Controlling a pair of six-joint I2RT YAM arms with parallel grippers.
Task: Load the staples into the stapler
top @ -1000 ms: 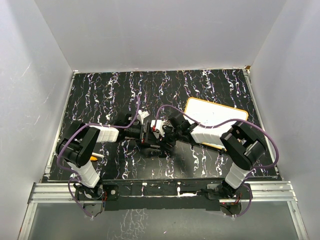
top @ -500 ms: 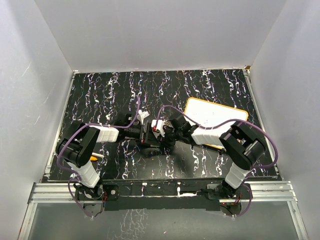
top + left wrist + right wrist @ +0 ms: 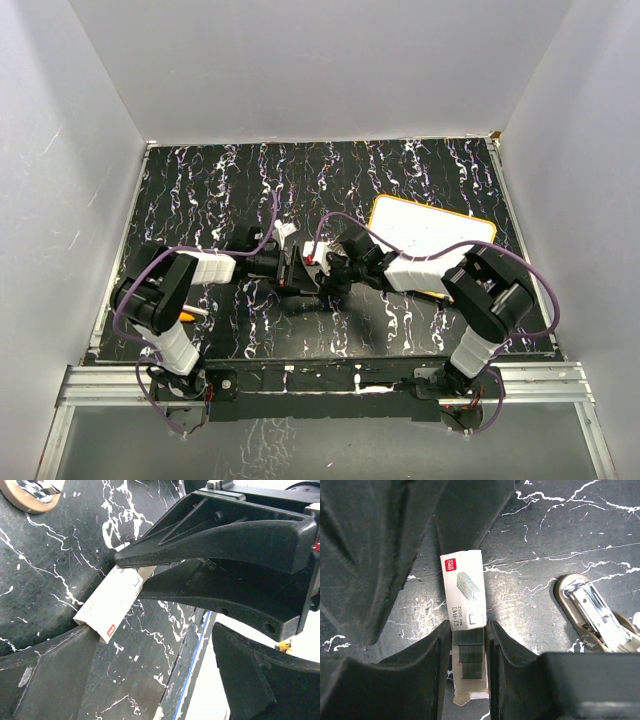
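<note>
The staples (image 3: 462,587) are a small cream box lying on the black marbled table, with its inner tray pulled out and dark staple strips (image 3: 468,650) showing. My right gripper (image 3: 466,670) is shut on that tray, one finger pressed against each long side. The stapler (image 3: 594,612), beige with its metal channel open, lies just to the right of the box. In the left wrist view the staples (image 3: 112,600) stick out from under the right gripper's fingers (image 3: 215,535). My left gripper (image 3: 155,680) stands open, its left finger (image 3: 50,680) touching the box's end.
From above, both grippers meet at mid-table (image 3: 305,268), with the stapler (image 3: 285,232) just behind them. An orange-rimmed white board (image 3: 430,235) lies to the right under the right arm. A pen with an orange cap (image 3: 192,313) rests by the left arm. White walls ring the table.
My right gripper has closed on the staples and slid slightly left toward the left gripper. The left gripper has stayed open and in place.
</note>
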